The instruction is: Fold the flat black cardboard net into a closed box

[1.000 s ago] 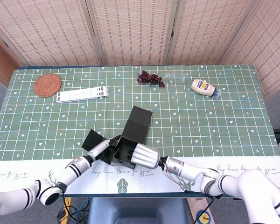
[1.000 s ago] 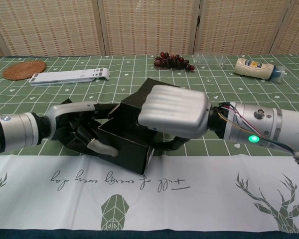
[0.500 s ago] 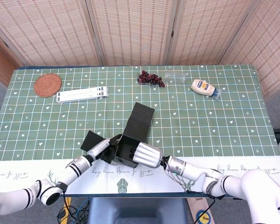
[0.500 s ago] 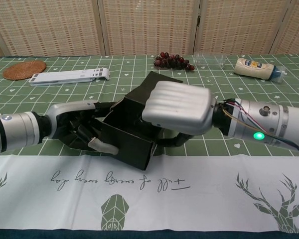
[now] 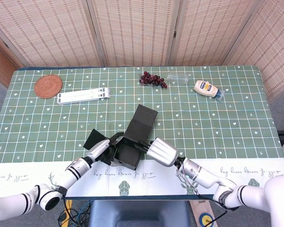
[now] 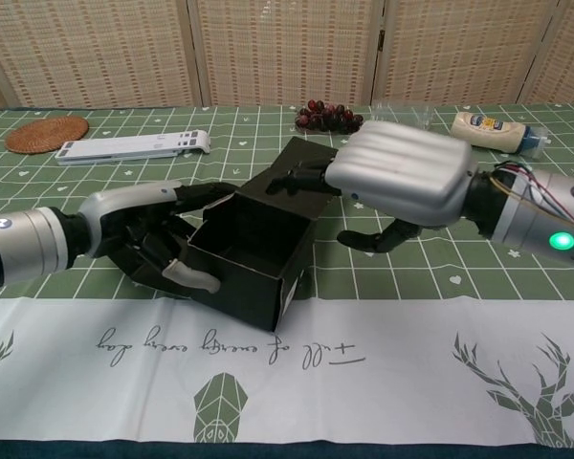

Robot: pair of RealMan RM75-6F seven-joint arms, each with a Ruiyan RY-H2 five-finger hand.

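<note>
The black cardboard box stands half folded near the table's front edge, its top open. Its lid flap stretches away toward the far side, and a loose side flap lies flat on the left. My left hand holds the box's left wall, with the thumb pressed on the front corner. My right hand hovers at the box's right rear with fingers apart. Its fingertips are above the rear edge where the lid begins. In the head view the box sits between the left hand and the right hand.
Along the far side lie a woven coaster, a white flat stand, a bunch of grapes, a clear plastic bottle and a mayonnaise bottle. A white printed cloth band runs along the front edge.
My right hand has come off the top of the box and moved right and back, leaving the box's open top uncovered. The left hand has kept its hold.
</note>
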